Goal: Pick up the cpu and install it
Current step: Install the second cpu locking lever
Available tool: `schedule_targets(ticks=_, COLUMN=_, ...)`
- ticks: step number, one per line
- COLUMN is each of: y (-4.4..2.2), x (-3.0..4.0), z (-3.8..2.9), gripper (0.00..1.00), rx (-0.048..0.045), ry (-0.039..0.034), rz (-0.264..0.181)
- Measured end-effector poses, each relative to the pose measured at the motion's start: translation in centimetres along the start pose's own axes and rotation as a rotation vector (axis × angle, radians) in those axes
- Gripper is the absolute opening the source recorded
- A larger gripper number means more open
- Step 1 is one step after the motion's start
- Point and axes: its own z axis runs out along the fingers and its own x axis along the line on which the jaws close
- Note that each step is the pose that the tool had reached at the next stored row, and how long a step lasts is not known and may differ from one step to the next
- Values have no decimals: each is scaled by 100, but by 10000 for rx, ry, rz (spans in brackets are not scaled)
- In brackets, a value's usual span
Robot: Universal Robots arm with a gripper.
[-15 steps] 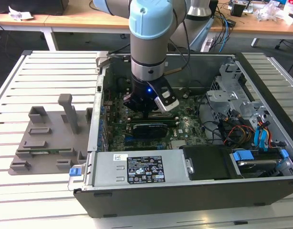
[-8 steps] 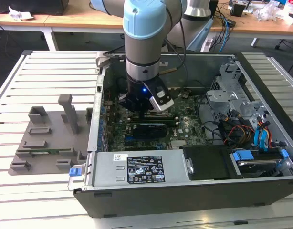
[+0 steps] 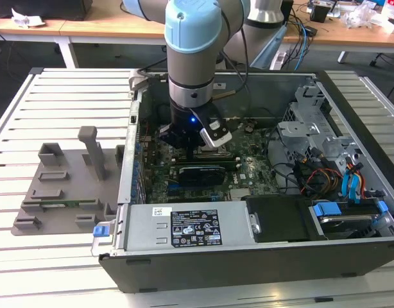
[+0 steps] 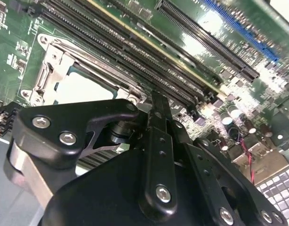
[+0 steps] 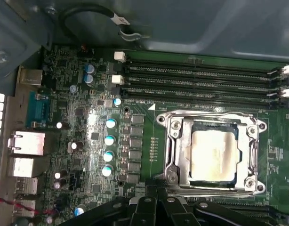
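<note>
Nothing legible anywhere. On the grey power supply cover (image 3: 239, 224), a black label (image 3: 195, 228) with white print and a small white sticker (image 3: 161, 211), both too fine to read. On the motherboard (image 5: 88, 117), tiny white markings (image 5: 149, 93) along the memory slots (image 5: 196, 75), not readable either.

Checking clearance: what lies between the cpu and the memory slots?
In the first wrist view, just the socket's metal frame and bare green board separate the cpu from the memory slots.

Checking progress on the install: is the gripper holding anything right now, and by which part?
No: the gripper is shut on nothing. The pale silver-grey square cpu lies in the metal-framed socket on the green motherboard.
</note>
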Motion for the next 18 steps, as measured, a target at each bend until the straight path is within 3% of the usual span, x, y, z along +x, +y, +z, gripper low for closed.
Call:
schedule_targets(ticks=2, y=19, x=-2, z=24, gripper=11, rx=-56, ry=-8, rz=0)
schedule_targets(ticks=3, y=21, x=0, z=21, gripper=11, rx=-34, ry=-14, rz=1)
schedule_targets(ticks=4, y=25, x=-3, z=-24, gripper=11, rx=13, ry=-33, rz=-4)
schedule_targets(ticks=5, y=31, x=-8, z=-88, gripper=11, rx=100, ry=-25, rz=-5)
schedule_targets(ticks=10, y=78, x=-90, z=-144, gripper=11, rx=391, ry=-3, rz=-10)
schedule_targets(ticks=14, y=109, x=-123, z=-159, gripper=11, rx=554, ry=8, rz=-17)
schedule_targets(ticks=17, y=130, x=-173, z=-174, gripper=11, rx=763, ry=23, rz=-23)
schedule_targets(ticks=18, y=128, x=-222, z=-173, gripper=11, rx=916, ry=34, rz=-26)
